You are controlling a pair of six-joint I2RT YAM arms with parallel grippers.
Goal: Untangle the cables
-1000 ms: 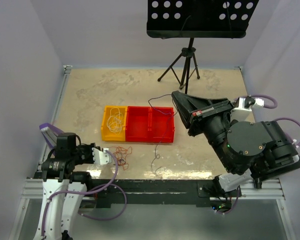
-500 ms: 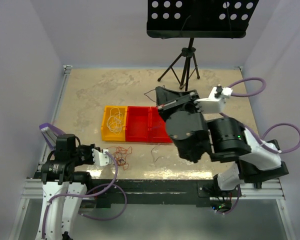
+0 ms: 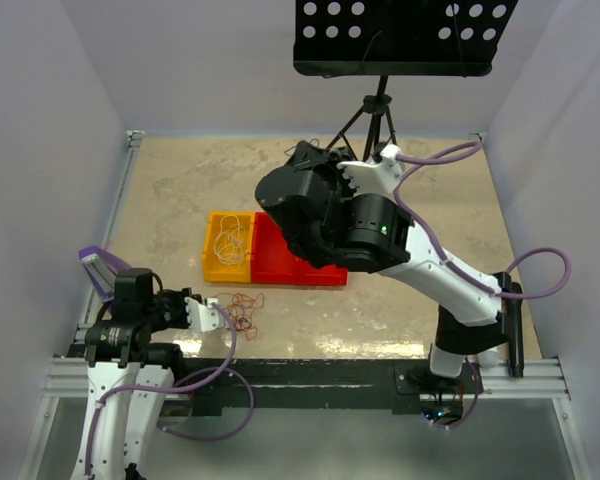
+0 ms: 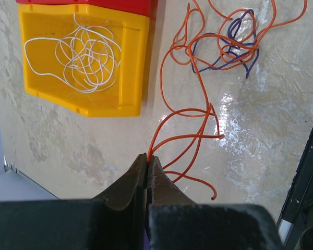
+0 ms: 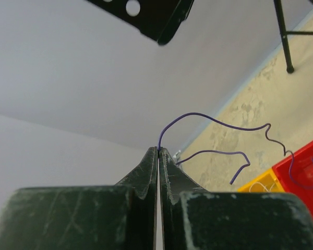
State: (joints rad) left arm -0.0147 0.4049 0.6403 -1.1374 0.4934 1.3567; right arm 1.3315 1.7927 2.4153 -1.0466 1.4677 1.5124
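Right gripper [image 5: 158, 151] swung left above the red bin [image 3: 280, 268], pinching 1 purple wire [image 5: 219, 124], seemingly freed. Left gripper [image 4: 147, 156] pinches orange wire [image 4: 190, 112].

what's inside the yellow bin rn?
Only a loose tangle of white wire lies in the yellow bin. Its floor shows through the loops in the left wrist view, and nothing there is covered.

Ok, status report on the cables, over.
Left gripper shut on orange cable. Right gripper shut on purple cable, raised. White cable in yellow bin. Nothing blocking.
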